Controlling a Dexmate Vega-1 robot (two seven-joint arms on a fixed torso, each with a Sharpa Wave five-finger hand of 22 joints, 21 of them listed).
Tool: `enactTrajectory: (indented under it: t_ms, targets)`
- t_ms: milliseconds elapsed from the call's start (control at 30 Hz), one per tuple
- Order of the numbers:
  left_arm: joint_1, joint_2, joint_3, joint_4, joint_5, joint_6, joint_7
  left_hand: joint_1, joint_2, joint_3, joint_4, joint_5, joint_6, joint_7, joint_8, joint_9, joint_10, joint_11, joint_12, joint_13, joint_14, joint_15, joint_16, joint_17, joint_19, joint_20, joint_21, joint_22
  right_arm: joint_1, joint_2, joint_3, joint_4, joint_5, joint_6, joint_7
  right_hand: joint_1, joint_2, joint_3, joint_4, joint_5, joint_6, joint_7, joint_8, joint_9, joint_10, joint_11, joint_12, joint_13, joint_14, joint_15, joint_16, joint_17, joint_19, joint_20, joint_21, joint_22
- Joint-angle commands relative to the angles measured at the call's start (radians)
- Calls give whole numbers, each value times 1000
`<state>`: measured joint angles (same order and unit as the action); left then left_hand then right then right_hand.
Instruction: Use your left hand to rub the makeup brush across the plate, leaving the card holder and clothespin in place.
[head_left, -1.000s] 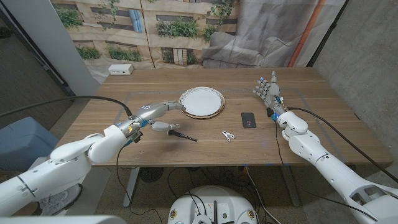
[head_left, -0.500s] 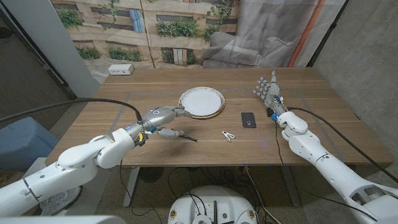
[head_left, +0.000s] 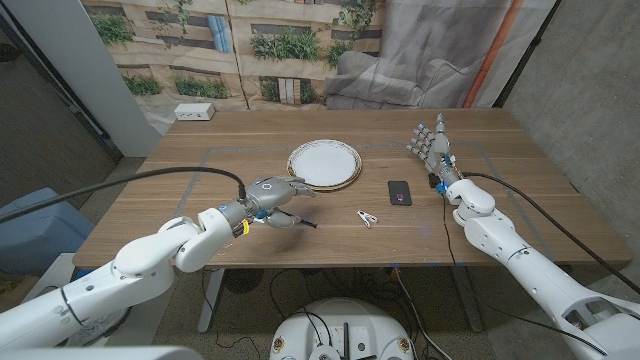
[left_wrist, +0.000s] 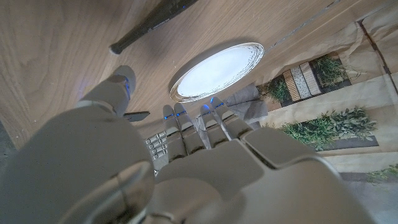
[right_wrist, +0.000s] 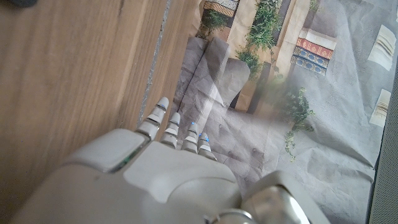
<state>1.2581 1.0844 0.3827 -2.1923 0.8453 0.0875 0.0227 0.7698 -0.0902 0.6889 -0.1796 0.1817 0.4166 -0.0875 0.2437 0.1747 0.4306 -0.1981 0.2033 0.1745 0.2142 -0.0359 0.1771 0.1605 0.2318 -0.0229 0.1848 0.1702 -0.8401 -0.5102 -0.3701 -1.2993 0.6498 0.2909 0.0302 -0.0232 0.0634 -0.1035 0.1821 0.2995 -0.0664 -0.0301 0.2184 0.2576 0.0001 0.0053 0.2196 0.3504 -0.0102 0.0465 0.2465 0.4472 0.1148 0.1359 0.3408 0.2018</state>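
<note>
The brush (head_left: 297, 219) lies on the table in front of the plate (head_left: 324, 164), its dark handle poking out toward the clothespin (head_left: 368, 217), with the left hand (head_left: 274, 196) right over its near end; the fingers are spread and reach toward the plate, and I cannot tell whether they touch the brush. Right of the plate lies the card holder (head_left: 399, 192). Beyond it the right hand (head_left: 430, 145) stands upright at the table's right side, fingers apart and holding nothing.

plate (head_left: 324, 164) mid-table | card holder (head_left: 399, 193) right of it | clothespin (head_left: 367, 217) nearer front | makeup brush (head_left: 296, 219) left of clothespin
</note>
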Motion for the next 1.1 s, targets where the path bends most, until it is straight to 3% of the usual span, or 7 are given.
enactTrajectory:
  t_ms: [33,567,700,833,1100]
  targets:
    - [-54,-6,89,-14,142,38,-62,18,6,-9,-1,4,8,2,-2,3,13,-3,1,4,-3,-66,0,5,-7,1,2,2,0,-1,0,-1,2,-1,5,2,101,2,7,6,-7,1,5,3,-7,2,8,2,-1,9,4,3,0,7,7,6]
    - [-114,-54,166,35,213,35,-137,33,10,-24,1,1,23,-3,-6,3,21,-1,-3,3,-1,-58,1,5,-2,3,5,2,0,-1,0,-1,2,-1,5,2,101,2,7,6,-8,0,5,3,-8,1,7,2,-1,9,4,3,0,7,6,6]
    - [-128,-66,178,42,224,39,-147,37,13,-29,2,0,26,-4,-8,3,29,13,-2,3,1,-56,2,5,-3,4,5,2,-1,0,0,-1,0,-1,0,2,101,2,7,6,-9,1,5,3,-9,0,7,2,-1,10,4,3,0,7,7,6]
    - [-143,-82,190,47,235,45,-160,44,18,-39,3,0,46,-7,-7,3,52,19,2,2,16,-56,6,5,0,5,7,2,-1,0,0,-1,0,-1,0,2,101,2,7,6,-8,0,5,3,-9,1,6,2,-1,9,4,3,0,7,6,6]
    - [-160,-103,212,49,267,62,-185,56,26,-59,4,-1,82,-15,-7,3,112,8,11,1,40,-67,10,5,8,7,10,2,0,0,0,0,0,0,0,2,101,2,7,6,-9,1,5,3,-8,1,7,2,0,8,4,3,0,7,7,6]
